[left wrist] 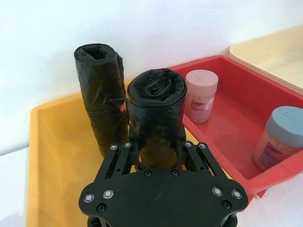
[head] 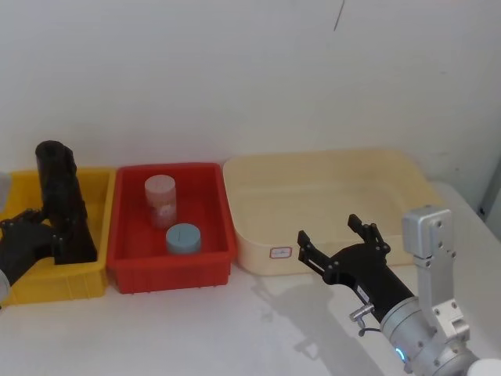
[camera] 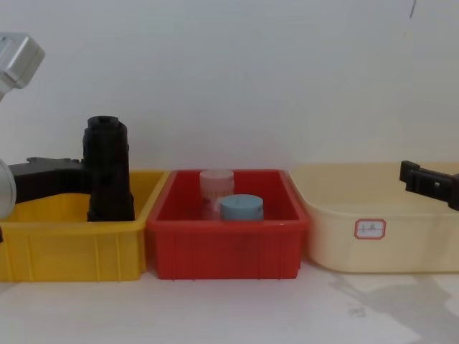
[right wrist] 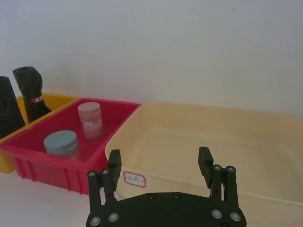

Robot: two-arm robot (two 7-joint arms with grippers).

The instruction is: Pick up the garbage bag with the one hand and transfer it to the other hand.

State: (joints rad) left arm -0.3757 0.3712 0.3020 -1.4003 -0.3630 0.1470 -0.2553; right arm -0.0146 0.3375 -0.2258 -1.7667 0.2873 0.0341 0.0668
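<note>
While the upright garbage bag (left wrist: 156,101) is pinched in the left claw (left wrist: 157,140), the spread right claw (head: 329,229) is held well apart, lower right.

From my station I see a plain white wall (head: 250,70) running behind the whole work area, bare apart from a thin dark line (head: 338,16) slanting down near its top right. Below it a white table (head: 235,329) meets the wall. The light is even and soft, and pale grey shadows (camera: 387,294) lie on the table's near right part.
</note>
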